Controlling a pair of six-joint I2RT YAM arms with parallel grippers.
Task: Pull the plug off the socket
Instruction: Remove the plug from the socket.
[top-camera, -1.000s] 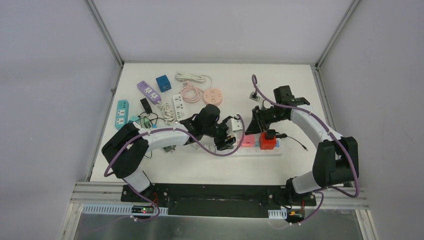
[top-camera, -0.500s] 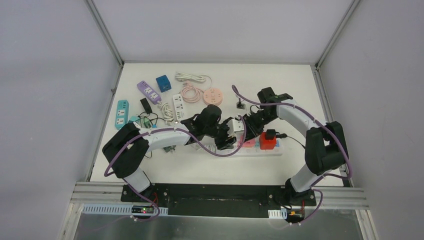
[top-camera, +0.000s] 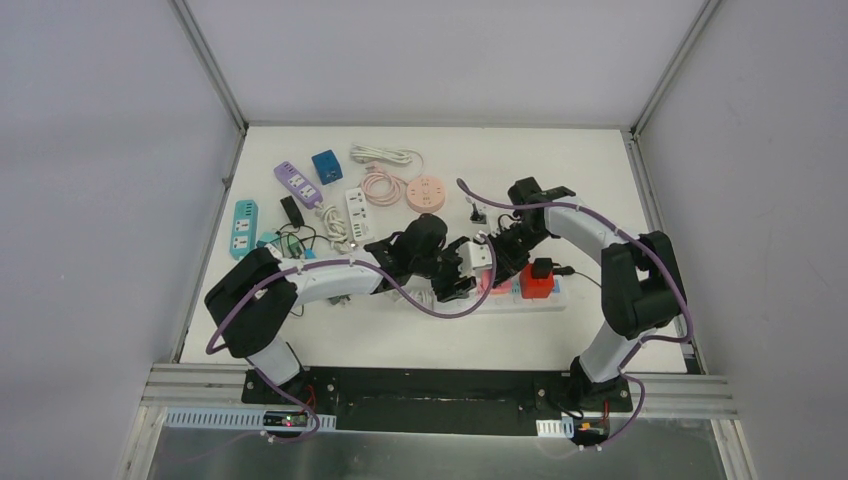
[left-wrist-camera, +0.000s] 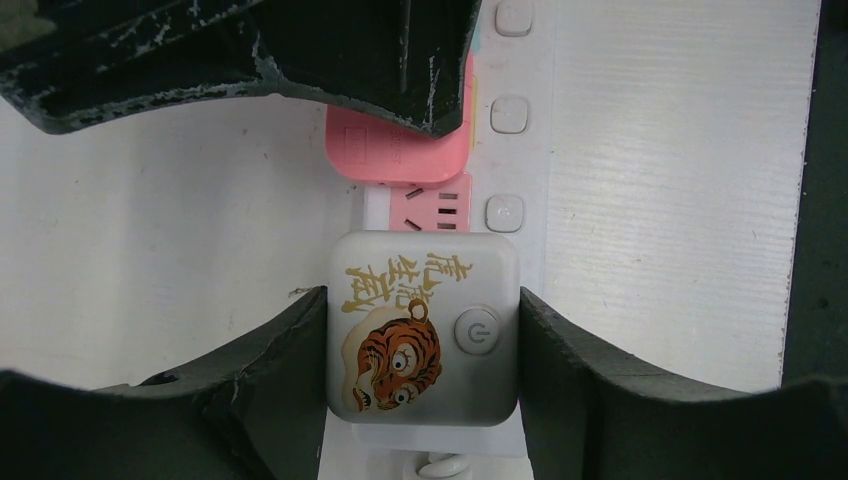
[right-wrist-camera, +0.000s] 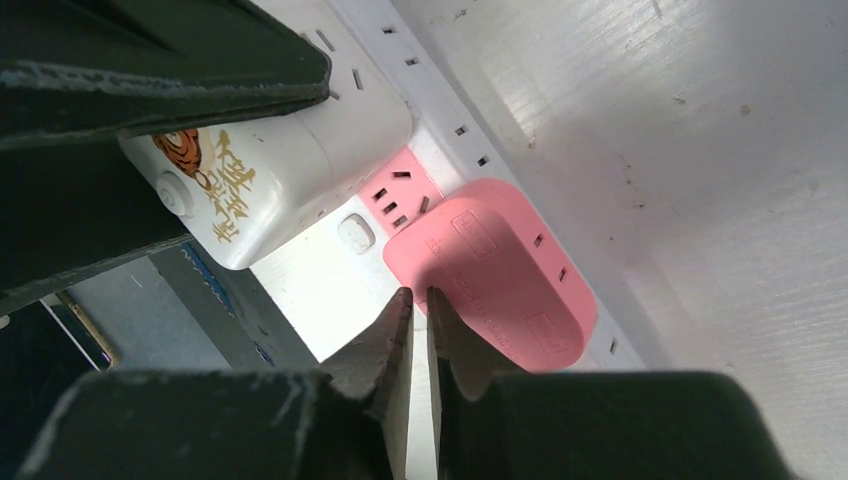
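A: Room to move?
B: Power strip (left-wrist-camera: 512, 150) lay mid-counter (top-camera: 560, 180). Bare surface ran to the near edge; purple strip (top-camera: 297, 183) and clutter sat far left.
A: Changes?
B: Right arm had lowered and turned its claw.
A: Claws?
B: Left claw (left-wrist-camera: 422, 320) clamped the tiger plug (left-wrist-camera: 423, 345) by both sides, plug seated on the strip. Right claw (right-wrist-camera: 417, 305) nearly together, empty, tips at the pink plug (right-wrist-camera: 500, 270).
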